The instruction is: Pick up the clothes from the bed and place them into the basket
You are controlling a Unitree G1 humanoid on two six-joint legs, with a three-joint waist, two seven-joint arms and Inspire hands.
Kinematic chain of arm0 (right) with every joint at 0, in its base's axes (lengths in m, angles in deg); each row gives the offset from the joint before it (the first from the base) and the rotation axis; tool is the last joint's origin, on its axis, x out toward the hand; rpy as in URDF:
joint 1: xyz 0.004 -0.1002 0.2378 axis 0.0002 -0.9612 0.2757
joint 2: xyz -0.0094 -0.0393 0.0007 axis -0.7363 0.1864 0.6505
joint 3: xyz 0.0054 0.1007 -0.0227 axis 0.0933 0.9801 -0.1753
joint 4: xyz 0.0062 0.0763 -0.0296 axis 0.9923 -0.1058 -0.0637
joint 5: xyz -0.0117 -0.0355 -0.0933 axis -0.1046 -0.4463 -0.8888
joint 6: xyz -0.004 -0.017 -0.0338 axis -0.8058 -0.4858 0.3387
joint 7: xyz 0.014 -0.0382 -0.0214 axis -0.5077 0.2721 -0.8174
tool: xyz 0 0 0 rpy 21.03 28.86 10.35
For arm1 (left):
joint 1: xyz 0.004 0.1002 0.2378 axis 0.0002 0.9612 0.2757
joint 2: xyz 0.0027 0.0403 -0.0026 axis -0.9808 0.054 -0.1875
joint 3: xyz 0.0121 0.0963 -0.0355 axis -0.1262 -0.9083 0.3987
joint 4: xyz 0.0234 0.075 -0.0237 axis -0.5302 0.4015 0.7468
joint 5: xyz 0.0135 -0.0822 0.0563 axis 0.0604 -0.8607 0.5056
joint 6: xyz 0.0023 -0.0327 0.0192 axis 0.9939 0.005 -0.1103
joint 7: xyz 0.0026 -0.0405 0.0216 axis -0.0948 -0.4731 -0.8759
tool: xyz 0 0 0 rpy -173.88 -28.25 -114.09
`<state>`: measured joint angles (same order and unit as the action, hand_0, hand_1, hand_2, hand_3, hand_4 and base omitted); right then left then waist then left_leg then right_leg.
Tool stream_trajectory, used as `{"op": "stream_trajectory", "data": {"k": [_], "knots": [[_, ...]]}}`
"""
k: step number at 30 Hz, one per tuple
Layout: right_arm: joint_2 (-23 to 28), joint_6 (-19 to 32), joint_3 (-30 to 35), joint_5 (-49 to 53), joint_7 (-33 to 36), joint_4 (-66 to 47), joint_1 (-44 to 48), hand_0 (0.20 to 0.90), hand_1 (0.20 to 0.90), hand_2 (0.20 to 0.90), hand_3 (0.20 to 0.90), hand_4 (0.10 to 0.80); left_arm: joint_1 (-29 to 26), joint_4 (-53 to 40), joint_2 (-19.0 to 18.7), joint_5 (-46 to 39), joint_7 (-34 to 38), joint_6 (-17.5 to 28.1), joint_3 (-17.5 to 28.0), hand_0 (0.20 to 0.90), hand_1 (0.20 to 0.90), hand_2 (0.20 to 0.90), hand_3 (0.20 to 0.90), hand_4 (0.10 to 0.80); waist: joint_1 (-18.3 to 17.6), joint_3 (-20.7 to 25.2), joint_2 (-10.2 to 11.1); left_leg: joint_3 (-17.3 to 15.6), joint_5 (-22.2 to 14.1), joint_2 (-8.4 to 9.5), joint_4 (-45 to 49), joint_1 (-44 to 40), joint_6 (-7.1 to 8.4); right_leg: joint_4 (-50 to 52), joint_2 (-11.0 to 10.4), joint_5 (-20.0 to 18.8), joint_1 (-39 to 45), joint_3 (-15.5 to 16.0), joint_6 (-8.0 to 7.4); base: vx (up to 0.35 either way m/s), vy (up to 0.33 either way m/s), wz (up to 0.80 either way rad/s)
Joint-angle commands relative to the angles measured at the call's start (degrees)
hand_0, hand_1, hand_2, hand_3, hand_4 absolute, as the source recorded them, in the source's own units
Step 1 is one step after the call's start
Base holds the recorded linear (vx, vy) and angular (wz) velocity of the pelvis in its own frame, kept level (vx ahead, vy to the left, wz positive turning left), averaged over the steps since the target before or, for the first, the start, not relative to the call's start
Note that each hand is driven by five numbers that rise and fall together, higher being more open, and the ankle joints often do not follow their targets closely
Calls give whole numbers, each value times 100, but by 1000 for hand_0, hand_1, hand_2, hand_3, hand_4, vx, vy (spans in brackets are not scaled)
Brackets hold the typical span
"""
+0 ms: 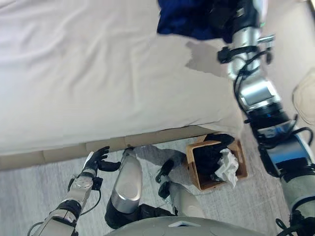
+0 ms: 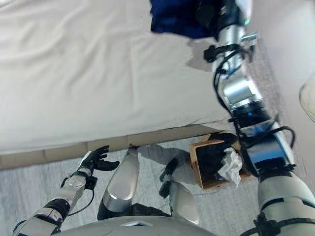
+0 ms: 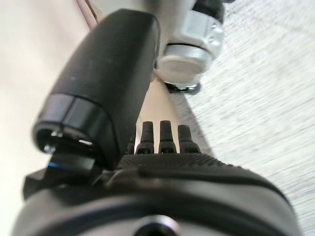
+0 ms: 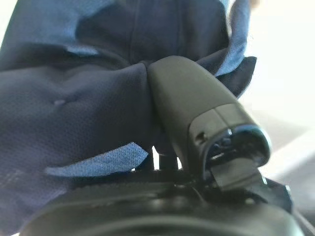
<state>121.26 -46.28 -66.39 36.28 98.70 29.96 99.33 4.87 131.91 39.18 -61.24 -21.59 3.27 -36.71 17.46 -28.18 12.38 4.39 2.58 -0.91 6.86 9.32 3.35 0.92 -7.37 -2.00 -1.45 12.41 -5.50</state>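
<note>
Right hand [image 4: 197,142] clamped on the dark blue garment [image 4: 74,123], lifted above the bed [image 1: 88,73] — judged best carried low and back to the basket [image 1: 194,169] beneath the arm — left hand [image 1: 98,160] idle, fingers relaxed.

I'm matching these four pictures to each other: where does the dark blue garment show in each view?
Left eye view: dark blue garment at the top edge, right of centre, held in the right hand over the bed.
Right eye view: at the top edge, near the centre.
Left wrist view: not in it.
Right wrist view: fills most of the picture, pinched by the thumb.
Shared landmark: the basket on the floor by the bed, in both eye views.
</note>
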Motion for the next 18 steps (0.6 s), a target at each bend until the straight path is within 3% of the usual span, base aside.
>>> {"op": "stream_trajectory", "data": {"k": [1, 7, 11, 18], "knots": [[653, 204, 362, -79, 570, -351, -211, 300, 300, 300, 200, 100, 287, 396, 185, 380, -47, -126, -205, 900, 900, 900, 900, 800, -383, 1392, -306, 117, -669, 219, -615, -904, -505, 528, -122, -264, 10, 38, -290, 131, 8, -37], [1032, 180, 798, -221, 666, -492, -754, 300, 300, 300, 200, 100, 257, 659, 317, 514, -189, -276, -267, 900, 900, 900, 900, 800, -879, 1929, -504, -229, -824, 218, -645, -1365, -572, 458, -18, -90, 312, -263, -264, 82, -43, -37], [1157, 37, 955, -243, 586, -405, -953, 300, 300, 300, 200, 100, 301, 760, 382, 613, -351, -298, -225, 900, 900, 900, 900, 800, -990, 2044, -571, -324, -832, 223, -697, -1468, -563, 406, 37, -11, 402, -344, -220, 50, -65, -31], [1181, -83, 1429, -170, -6, 222, -1862, 300, 300, 300, 200, 100, 563, 830, 642, 861, -617, -351, -382, 900, 900, 900, 900, 800, -1320, 2029, -795, -535, -1018, 187, -371, -1580, -544, 495, 178, 420, 523, -580, 53, 56, -86, -33]]}}
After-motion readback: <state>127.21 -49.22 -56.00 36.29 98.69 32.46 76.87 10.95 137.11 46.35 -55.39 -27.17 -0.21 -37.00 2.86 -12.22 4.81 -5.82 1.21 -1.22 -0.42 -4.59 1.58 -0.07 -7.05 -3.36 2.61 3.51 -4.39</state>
